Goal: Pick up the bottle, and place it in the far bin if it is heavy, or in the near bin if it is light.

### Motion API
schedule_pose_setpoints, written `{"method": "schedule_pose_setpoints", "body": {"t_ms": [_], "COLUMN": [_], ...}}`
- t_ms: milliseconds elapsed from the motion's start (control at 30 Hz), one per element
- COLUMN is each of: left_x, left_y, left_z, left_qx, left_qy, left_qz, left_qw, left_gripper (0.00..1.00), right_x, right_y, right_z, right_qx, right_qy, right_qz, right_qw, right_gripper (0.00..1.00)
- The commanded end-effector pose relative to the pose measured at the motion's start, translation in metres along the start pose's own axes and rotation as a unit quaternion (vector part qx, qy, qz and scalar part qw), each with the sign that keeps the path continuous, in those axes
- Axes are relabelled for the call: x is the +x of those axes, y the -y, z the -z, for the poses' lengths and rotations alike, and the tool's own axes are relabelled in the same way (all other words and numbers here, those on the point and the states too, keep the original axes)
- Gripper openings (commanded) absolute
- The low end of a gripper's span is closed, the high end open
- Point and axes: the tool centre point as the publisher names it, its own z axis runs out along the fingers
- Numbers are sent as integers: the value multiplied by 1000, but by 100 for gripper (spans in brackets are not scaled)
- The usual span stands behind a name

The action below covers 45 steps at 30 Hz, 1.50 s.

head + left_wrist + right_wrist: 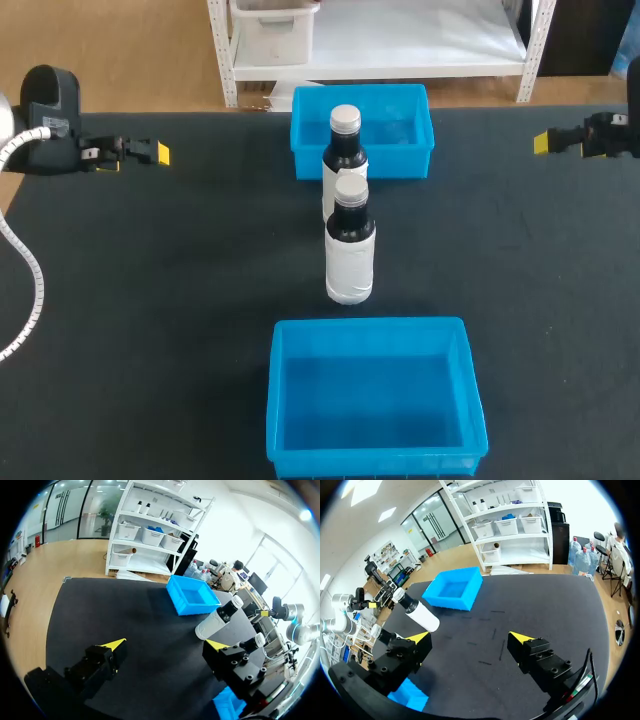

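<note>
Two dark bottles with white labels and white caps stand in a line mid-table: the nearer bottle [350, 245] [383, 635] and the farther bottle [344, 150] [218, 619] [417, 611], just in front of the far blue bin [400, 163] [192, 596] [454, 587]. The near blue bin [370, 326] sits at the table's front edge. My left gripper [152, 153] [165, 645] hovers open at the far left, well away from the bottles. At the far right my right gripper [546, 142] [470, 638] is open too. Nothing is between either pair of fingers.
Dark table mat [180, 280] stretches bare to both sides of the bottles. The two bins and the bottles lie along the table's centre line. The near bin's corner [227, 702] [409, 694] shows beside each wrist's own fingers.
</note>
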Motion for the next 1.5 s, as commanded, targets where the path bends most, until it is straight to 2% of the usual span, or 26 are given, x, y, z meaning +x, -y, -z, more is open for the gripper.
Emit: {"method": "schedule_pose_setpoints", "body": {"t_ms": [33,533,667,733,767,833,867,900,933,967,1000,1500], "left_x": [0,0,0,0,0,0,0,0,0,0,0,0], "left_y": [0,0,0,0,0,0,0,0,0,0,0,0], "left_z": [0,0,0,0,0,0,0,0,0,0,0,0], "left_qx": [0,0,0,0,0,0,0,0,0,0,0,0], "left_qy": [0,0,0,0,0,0,0,0,0,0,0,0], "left_qz": [0,0,0,0,0,0,0,0,0,0,0,0], "left_qw": [1000,1000,1000,1000,1000,1000,1000,1000,1000,1000,1000,1000], "left_gripper": [100,100,100,100,100,100,100,100,100,100,100,100], "right_x": [0,0,-7,-13,-16,-21,-22,-22,-20,-17,-15,-15], "right_y": [-1,-1,12,14,14,11,8,3,-3,-8,-9,-9], "right_z": [0,0,-3,-3,-3,-2,-2,0,3,7,10,10], "right_qx": [2,2,-40,-58,-83,-133,-175,-228,-290,-338,-368,-368], "right_qy": [1,1,-39,-53,-59,-73,-85,-104,-129,-150,-173,-173], "right_qz": [0,0,88,139,166,213,242,274,308,338,352,352], "right_qw": [1000,1000,995,987,981,965,951,929,897,865,843,843], "right_gripper": [100,100,100,100,100,100,100,100,100,100,100,100]}}
